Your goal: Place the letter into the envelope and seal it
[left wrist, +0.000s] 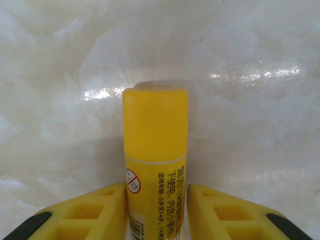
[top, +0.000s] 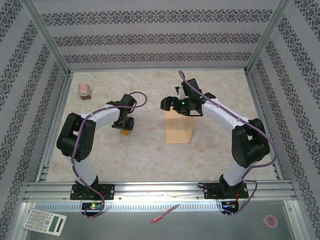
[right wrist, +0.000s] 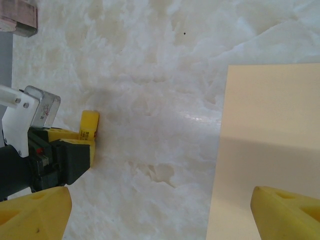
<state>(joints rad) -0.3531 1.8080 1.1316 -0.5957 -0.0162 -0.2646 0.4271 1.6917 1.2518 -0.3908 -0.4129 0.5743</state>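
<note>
The tan envelope (top: 179, 127) lies flat mid-table; its left part shows in the right wrist view (right wrist: 270, 150). The letter is out of view. My right gripper (top: 172, 104) hovers open over the envelope's far end, its yellow fingers wide apart (right wrist: 160, 210), one over bare table and one over the envelope. A yellow glue stick (left wrist: 155, 150) lies on the table between the fingers of my left gripper (left wrist: 156, 210), which stand part open, close to both its sides. From above, the left gripper (top: 125, 125) points down at the glue stick (top: 125, 133), left of the envelope.
A small pink object (top: 84, 90) stands at the back left of the marble table (top: 220, 85). Metal frame rails (top: 160, 189) border the table. A calculator (top: 45, 221), a red pen (top: 165, 213) and a tape roll (top: 270, 221) lie beyond the front rail.
</note>
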